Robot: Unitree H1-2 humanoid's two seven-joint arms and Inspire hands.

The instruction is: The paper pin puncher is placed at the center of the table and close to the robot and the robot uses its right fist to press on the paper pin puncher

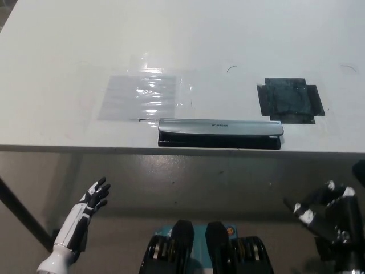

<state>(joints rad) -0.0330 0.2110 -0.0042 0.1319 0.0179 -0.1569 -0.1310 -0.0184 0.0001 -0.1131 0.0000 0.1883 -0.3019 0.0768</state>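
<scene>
The paper pin puncher (pixel 220 133), a long silver bar on a black base, lies along the near edge of the white table (pixel 182 40), close to the middle. My black right hand (pixel 325 214) hangs below the table edge at the lower right, well short of the puncher, with its fingers curled in and holding nothing. At the lower left my white left hand (pixel 85 214) rests below the table edge too, fingers extended and apart.
A clear plastic sheet (pixel 142 94) lies flat on the table just left of and behind the puncher. A dark square patch of tape (pixel 290 100) sits on the table at the right, behind the puncher's right end. Grey floor shows below the table edge.
</scene>
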